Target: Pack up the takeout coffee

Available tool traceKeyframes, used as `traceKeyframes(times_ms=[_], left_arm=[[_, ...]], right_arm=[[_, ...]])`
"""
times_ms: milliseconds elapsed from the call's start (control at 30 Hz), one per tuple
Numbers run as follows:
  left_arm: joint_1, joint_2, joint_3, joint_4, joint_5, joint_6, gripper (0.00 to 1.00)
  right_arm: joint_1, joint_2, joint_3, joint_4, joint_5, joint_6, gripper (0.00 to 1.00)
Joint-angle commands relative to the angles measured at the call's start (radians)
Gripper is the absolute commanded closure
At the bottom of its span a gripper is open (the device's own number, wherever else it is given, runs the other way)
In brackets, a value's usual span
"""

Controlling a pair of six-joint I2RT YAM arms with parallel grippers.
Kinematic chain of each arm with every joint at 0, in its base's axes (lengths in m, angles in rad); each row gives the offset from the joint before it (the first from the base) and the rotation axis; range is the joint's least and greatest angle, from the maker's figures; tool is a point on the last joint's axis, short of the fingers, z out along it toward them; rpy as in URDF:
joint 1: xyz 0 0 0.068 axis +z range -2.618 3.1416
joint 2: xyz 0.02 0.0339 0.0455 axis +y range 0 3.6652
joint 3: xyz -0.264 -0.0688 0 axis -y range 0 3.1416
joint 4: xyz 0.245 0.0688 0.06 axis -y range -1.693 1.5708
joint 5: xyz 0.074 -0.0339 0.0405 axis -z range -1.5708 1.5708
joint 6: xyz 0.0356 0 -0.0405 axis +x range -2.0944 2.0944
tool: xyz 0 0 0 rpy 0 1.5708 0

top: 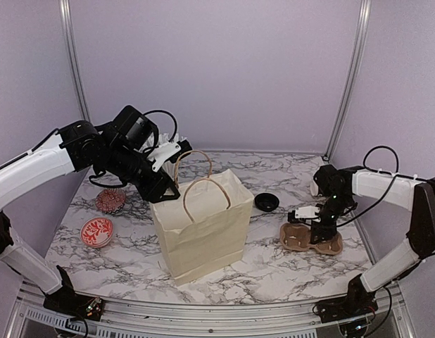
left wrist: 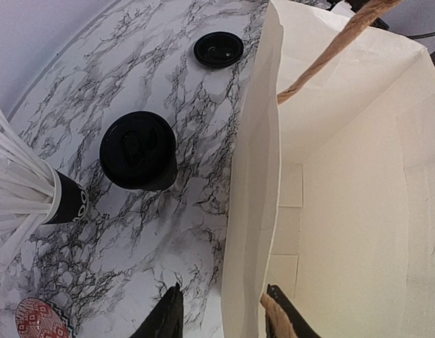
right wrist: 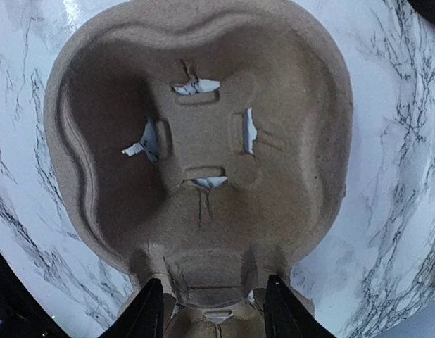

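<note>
Your takeout coffee (left wrist: 139,150): black lid, lettering out of sight, near the tabletop's far edge beside the paper bag (left wrist: 344,211). Your left pincer (left wrist: 224,294) is spread astride the bag wall. Your right pincer (right wrist: 214,282) flanks the cup carrier (right wrist: 203,141); you cannot tell its grip.

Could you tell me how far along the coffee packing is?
Done: the cream paper bag stands open. In hand: left gripper straddles its rim; right gripper straddles the brown pulp carrier. Left: the lidded black paper coffee cup, on the table, is not bagged.

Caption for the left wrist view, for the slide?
Left pincer straddles one wall of the paper bag; lidded takeout coffee stands outside it on the marble table.
</note>
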Motion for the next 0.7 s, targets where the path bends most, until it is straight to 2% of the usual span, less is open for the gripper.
traceKeyframes(times_ms=[0,200,500,667], left_arm=[[0.009,-0.006,0.007,-0.03,-0.001,-0.003,0.59],[0.011,0.006,0.01,-0.03,0.007,-0.001,0.59],[0.013,0.004,0.019,-0.029,-0.002,0.0,0.59],[0.018,0.009,0.03,-0.03,0.008,0.007,0.59]], right_arm=[[-0.003,0.017,0.002,0.006,-0.017,-0.019,0.54],[-0.003,0.039,0.017,0.006,-0.046,-0.019,0.57],[-0.001,0.048,0.038,-0.014,-0.074,-0.017,0.75],[0.0,0.003,0.087,-0.073,-0.134,-0.002,0.77]])
